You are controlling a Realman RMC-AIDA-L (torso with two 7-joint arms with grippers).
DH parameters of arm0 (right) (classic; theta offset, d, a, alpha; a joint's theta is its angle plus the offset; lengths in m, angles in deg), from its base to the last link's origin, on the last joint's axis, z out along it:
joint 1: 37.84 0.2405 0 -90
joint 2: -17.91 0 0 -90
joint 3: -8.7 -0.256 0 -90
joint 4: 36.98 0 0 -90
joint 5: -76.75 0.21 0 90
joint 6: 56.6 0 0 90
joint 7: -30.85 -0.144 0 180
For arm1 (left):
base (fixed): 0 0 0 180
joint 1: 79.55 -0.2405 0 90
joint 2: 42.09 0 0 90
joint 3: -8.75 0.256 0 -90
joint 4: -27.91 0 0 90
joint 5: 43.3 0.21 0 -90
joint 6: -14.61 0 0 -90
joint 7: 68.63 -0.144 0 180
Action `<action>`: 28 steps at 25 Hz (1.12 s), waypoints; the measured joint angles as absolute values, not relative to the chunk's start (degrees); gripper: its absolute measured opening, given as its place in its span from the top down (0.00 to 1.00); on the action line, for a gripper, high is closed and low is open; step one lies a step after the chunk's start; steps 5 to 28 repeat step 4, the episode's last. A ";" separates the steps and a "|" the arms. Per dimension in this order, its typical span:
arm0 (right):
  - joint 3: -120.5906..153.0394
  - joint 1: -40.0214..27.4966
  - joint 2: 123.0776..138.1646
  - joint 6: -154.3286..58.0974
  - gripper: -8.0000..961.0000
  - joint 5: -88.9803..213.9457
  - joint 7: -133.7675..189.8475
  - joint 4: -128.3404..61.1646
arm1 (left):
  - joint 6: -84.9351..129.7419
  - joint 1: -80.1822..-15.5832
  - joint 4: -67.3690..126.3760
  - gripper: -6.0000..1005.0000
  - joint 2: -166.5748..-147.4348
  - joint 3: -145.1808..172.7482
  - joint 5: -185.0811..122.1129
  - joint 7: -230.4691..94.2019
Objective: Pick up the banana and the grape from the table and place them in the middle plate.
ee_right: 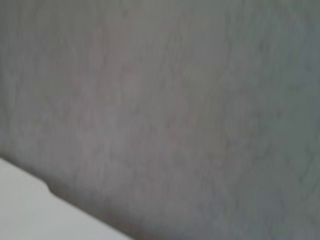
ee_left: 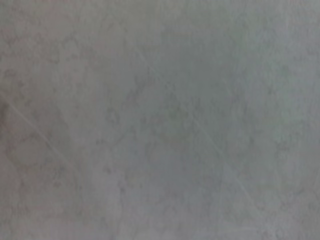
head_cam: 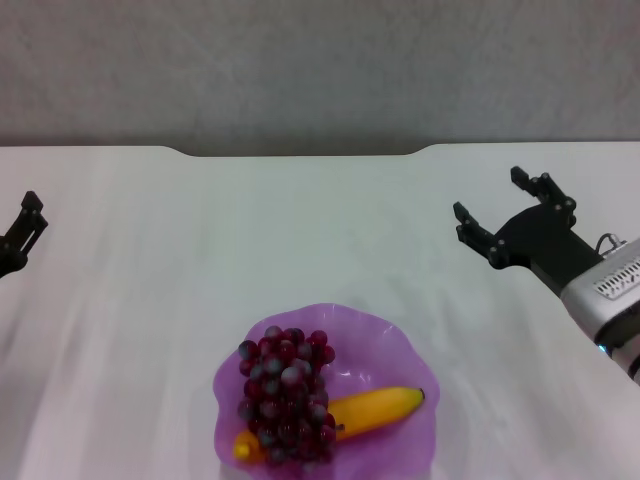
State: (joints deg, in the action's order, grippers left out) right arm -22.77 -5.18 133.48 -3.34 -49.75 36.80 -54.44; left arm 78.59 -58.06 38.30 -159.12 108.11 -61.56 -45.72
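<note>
- Seen in the head view: the middle plate [head_cam: 400, 345], purple and wavy-rimmed, resting on the white counter [head_cam: 150, 260] at the near edge, about centred.
- Inside that plate: the banana [head_cam: 385, 408], lying slantwise, with its dark tip toward the right rim and its other end near the front left rim.
- Also inside the plate: the grape [head_cam: 285, 395], a dark red bunch lying across the left part of the banana and covering its middle-left section.
- To the right, well apart from the plate: the right end effector [head_cam: 502, 211], held above the counter with both fingers spread wide and nothing between them, pointing toward the far left.
- At the far left border: the left end effector [head_cam: 25, 228], only partly visible, well away from the plate; opened.
- Noted a shallow notch in the far edge of the counter, and a grey wall [head_cam: 320, 70] behind.
- In the left wrist view: only a grey mottled surface.
- In the right wrist view: the same grey wall [ee_right: 175, 100] and one white corner of the counter [ee_right: 30, 215].
</note>
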 joint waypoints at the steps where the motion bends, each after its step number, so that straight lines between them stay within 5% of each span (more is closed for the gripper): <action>1: -22.92 -5.56 133.48 -2.02 0.10 -49.75 37.43 -54.73 | 78.50 -58.04 38.28 0.11 -159.14 108.13 -61.56 -45.88; 28: -22.76 -5.85 133.48 -1.31 0.10 -49.71 37.72 -55.03 | 78.47 -57.92 37.85 0.11 -159.26 108.19 -61.56 -45.77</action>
